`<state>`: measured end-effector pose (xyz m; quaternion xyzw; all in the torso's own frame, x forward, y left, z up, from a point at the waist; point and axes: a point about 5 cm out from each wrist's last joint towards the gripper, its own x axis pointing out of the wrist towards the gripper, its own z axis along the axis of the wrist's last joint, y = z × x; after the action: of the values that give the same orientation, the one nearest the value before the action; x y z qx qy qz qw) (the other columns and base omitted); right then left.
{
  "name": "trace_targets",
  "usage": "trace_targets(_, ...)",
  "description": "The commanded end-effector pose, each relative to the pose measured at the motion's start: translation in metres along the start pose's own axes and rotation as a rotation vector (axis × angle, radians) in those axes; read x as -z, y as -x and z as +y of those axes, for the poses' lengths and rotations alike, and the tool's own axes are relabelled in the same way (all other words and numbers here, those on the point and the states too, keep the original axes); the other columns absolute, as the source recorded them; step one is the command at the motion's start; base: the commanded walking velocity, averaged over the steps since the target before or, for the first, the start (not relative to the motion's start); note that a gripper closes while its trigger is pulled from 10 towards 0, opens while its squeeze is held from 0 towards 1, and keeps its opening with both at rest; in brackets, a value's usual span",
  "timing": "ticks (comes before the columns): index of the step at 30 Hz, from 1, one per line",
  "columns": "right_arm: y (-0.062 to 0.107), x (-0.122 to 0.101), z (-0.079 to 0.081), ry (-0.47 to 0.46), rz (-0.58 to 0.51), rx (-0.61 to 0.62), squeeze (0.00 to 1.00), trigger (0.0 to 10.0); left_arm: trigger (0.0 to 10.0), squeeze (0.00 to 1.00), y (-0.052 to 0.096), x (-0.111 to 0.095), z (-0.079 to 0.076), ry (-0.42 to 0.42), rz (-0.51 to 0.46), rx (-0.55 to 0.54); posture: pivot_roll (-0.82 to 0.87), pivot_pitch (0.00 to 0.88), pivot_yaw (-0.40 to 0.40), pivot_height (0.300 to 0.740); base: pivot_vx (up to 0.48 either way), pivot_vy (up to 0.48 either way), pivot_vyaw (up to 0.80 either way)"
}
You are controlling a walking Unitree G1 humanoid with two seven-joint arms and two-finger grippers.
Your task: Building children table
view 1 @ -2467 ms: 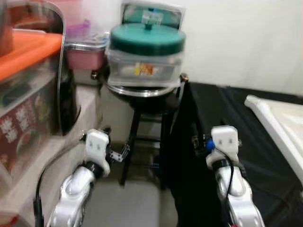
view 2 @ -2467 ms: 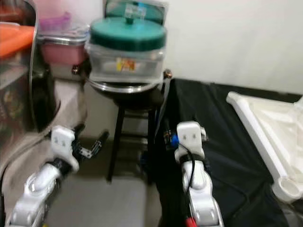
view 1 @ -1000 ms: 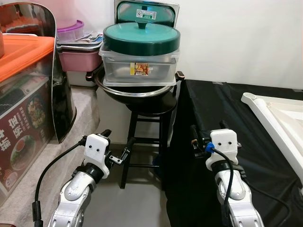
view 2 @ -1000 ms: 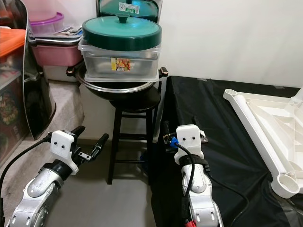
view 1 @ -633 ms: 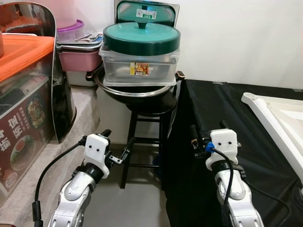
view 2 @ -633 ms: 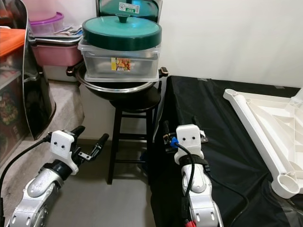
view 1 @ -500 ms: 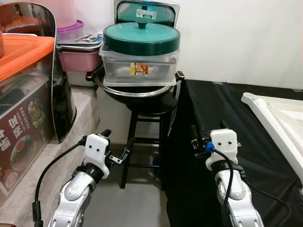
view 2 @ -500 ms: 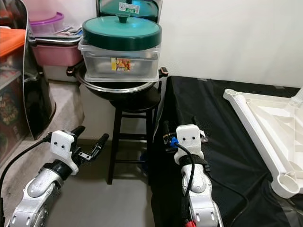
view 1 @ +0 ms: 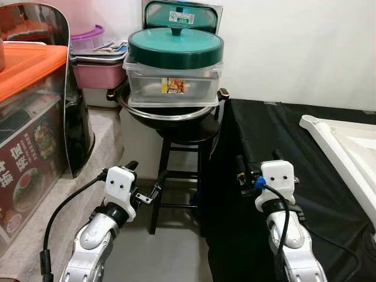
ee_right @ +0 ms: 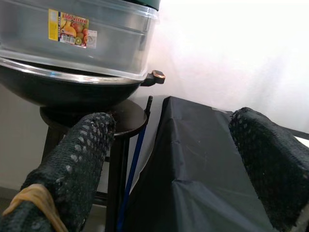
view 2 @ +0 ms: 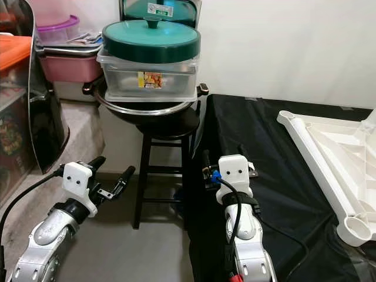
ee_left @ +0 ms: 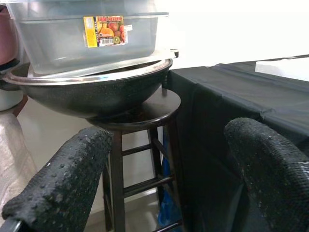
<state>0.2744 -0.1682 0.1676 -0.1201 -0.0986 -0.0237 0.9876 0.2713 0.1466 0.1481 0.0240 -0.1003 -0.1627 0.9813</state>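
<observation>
Jaws of both the left gripper (view 1: 144, 183) and right gripper (view 2: 222, 157) gape empty; swinging toward the white tabletop (view 2: 329, 161) risks toppling the stool's (view 1: 179, 138) stacked wok (view 1: 170, 113).

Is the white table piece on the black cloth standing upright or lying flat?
Lying flat: the white table piece rests on the black cloth, ribbed underside up.

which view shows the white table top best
The right eye view: the white table top lies long on the black cloth. The left eye view crops it at the picture edge; the left wrist view catches a corner.
</observation>
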Motion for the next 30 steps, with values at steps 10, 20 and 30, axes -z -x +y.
trace_targets(10, 0.0003, 0.0033, 0.0005, 0.002, 0.009, 0.003, 0.0, 10.0, 10.0, 0.0, 0.0006, 0.0014, -0.0018, 0.017, 0.01, 0.009, 0.06, 0.0, -0.08, 0.74, -0.276, 0.0, 0.0)
trace_targets(20, -0.0001, 0.0031, 0.0005, 0.001, 0.009, 0.003, 0.0, 10.0, 10.0, 0.0, 0.0007, 0.0012, -0.0014, 0.015, 0.01, 0.007, 0.06, 0.0, -0.082, 0.74, -0.299, 0.0, 0.0)
trace_targets(30, -0.0001, 0.0033, 0.0011, -0.001, 0.009, 0.002, 0.0, 10.0, 10.0, 0.0, 0.0011, 0.0009, -0.0011, 0.012, 0.01, 0.006, 0.07, 0.0, -0.082, 0.74, -0.282, 0.0, 0.0)
